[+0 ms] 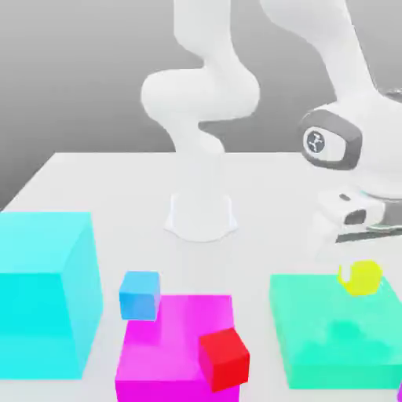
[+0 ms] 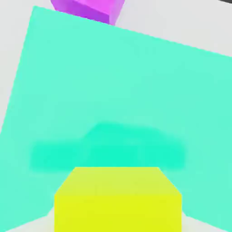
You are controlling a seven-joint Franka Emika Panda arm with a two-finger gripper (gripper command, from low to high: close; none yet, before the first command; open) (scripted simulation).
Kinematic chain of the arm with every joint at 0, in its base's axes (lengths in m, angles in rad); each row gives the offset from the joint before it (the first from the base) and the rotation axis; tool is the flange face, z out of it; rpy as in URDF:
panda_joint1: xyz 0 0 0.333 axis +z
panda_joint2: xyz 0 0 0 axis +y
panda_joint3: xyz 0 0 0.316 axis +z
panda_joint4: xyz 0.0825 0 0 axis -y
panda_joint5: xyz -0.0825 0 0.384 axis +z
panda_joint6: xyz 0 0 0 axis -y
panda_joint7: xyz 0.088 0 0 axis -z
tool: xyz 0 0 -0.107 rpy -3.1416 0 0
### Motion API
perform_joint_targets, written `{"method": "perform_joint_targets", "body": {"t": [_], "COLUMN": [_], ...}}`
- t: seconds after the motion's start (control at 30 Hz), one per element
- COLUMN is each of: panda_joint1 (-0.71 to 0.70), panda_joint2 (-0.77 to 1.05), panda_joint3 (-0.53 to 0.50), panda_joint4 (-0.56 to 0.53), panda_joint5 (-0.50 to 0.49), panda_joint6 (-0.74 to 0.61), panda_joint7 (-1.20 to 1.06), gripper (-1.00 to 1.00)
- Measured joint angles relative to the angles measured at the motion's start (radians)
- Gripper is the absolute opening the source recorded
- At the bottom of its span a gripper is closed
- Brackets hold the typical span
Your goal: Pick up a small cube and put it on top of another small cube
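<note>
- The gripper (image 1: pixel 355 253) hangs at the exterior view's right, above the far edge of the mint-green slab (image 1: pixel 314 345), with its fingers held apart by the yellow cube between them.
- The yellow cube (image 1: pixel 360 277) sits directly under the hand and looks pinched there, lifted clear of the slab (a faint shadow lies on the slab top beneath it).
- In the hand view the yellow cube (image 2: pixel 118 199) is close to the camera, the mint-green slab (image 2: pixel 127 90) spreads out beyond it, and a corner of a purple block (image 2: pixel 88 9) shows past the slab's far edge.
- A low magenta block (image 1: pixel 169 345) lies near the middle front of the white table (image 1: pixel 102 188), well apart from the yellow cube.
- The small blue cube (image 1: pixel 140 294) rests touching the magenta block's corner on the exterior view's left.
- The small red cube (image 1: pixel 224 359) sits tilted at the magenta block's near corner on the other side.
- A large cyan block (image 1: pixel 43 294) stands at the exterior view's left.
- The arm's white base (image 1: pixel 201 212) rises behind the blocks.
</note>
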Motion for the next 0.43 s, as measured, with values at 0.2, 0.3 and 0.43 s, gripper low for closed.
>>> {"method": "perform_joint_targets", "body": {"t": [0.2, 0.3, 0.43], "panda_joint1": [-0.212, -0.205, -0.205], "panda_joint2": [0.016, 0.075, 0.075], "panda_joint3": [-0.092, -0.099, -0.099], "panda_joint4": [0.163, 0.151, 0.151], "panda_joint5": [0.065, 0.038, 0.038], "panda_joint6": [-0.138, -0.068, -0.068], "panda_joint7": [-0.006, 0.014, 0.014], "gripper": [-1.00, 1.00, 1.00]}}
